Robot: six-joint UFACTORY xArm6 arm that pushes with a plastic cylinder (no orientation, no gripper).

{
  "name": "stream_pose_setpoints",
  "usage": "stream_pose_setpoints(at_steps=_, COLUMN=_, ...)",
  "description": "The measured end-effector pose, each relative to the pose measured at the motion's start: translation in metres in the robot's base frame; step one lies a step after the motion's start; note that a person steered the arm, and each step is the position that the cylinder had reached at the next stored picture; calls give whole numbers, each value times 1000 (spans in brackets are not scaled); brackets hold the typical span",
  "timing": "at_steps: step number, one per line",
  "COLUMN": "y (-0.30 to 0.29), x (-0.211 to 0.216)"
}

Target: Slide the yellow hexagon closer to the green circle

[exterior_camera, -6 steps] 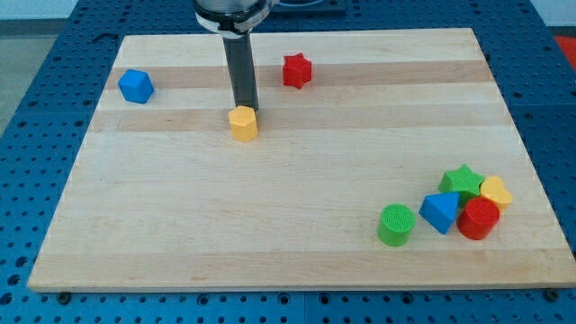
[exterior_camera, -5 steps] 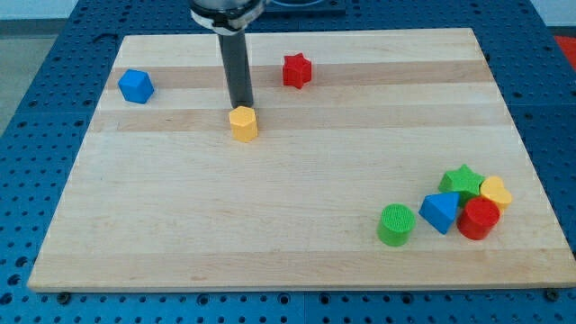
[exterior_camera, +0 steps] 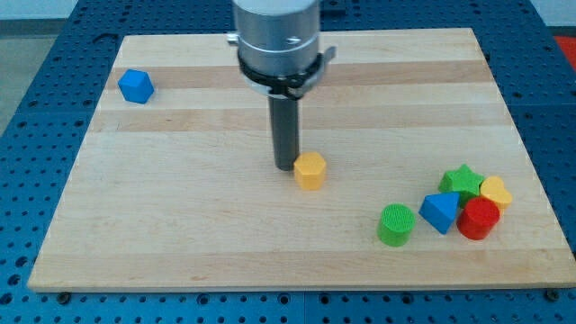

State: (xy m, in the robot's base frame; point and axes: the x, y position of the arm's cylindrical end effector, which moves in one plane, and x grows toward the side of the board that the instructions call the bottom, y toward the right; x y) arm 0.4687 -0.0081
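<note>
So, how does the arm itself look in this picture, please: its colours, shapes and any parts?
The arm ends in a wide silver-grey metal cylinder with small dark screw holes and a black ring at its base. Below it hangs a straight dark grey rod, round and smooth. My tip is the rod's plain flat lower end. No cables, markings or labels show.

The place looked like a robotics laboratory. A pale wooden board (exterior_camera: 297, 243) lay on a blue metal bench (exterior_camera: 36, 144) with regular rows of small mounting holes, visible all around the board. A grey machine arm (exterior_camera: 277, 40) stood above the board, and small coloured plastic blocks (exterior_camera: 459, 205) lay on it.
</note>
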Motion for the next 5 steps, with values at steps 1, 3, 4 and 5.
stream_pose_setpoints(at_steps=1, y=6, x=-3)
stream_pose_setpoints(at_steps=3, y=29, x=24)
stream_pose_setpoints(at_steps=4, y=61, x=44)
stream_pose_setpoints(at_steps=5, y=65, x=44)
